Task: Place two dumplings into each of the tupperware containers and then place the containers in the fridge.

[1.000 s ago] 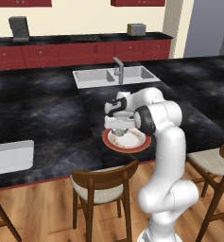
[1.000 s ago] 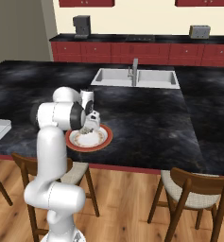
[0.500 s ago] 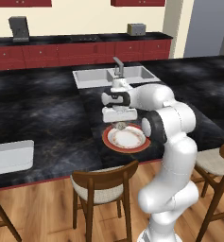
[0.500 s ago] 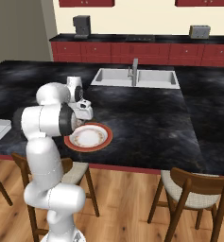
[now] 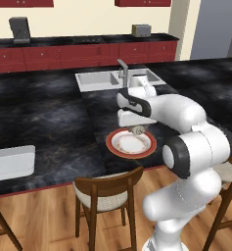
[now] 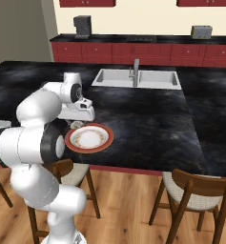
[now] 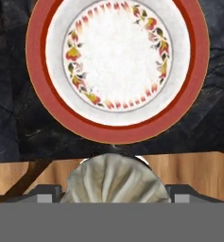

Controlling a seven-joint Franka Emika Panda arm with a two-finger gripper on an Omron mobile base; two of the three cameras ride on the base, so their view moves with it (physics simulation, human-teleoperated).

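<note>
A pale, pleated dumpling (image 7: 114, 176) sits between the two finger tips of my gripper (image 7: 114, 191), which is shut on it. In the base views the gripper (image 5: 136, 128) (image 6: 77, 124) hangs just above the counter with the dumpling (image 5: 137, 130) under it, beside the rim of the round red-rimmed plate (image 5: 131, 143) (image 6: 89, 137). The plate (image 7: 117, 66) is bare. One white tupperware container (image 5: 10, 162) lies at the counter's near left edge, well away from the gripper. The fridge (image 5: 218, 29) shows as a tall grey face at the far back right.
A sink with a faucet (image 5: 118, 78) (image 6: 137, 76) lies in the counter behind the plate. Wooden chairs (image 5: 105, 196) (image 6: 200, 195) stand along the counter's near edge. Red cabinets (image 6: 143, 50) line the back wall.
The gripper rose off the plate with the dumpling in it, and the arm has swung into a higher, bent pose. The plate has stayed put.
</note>
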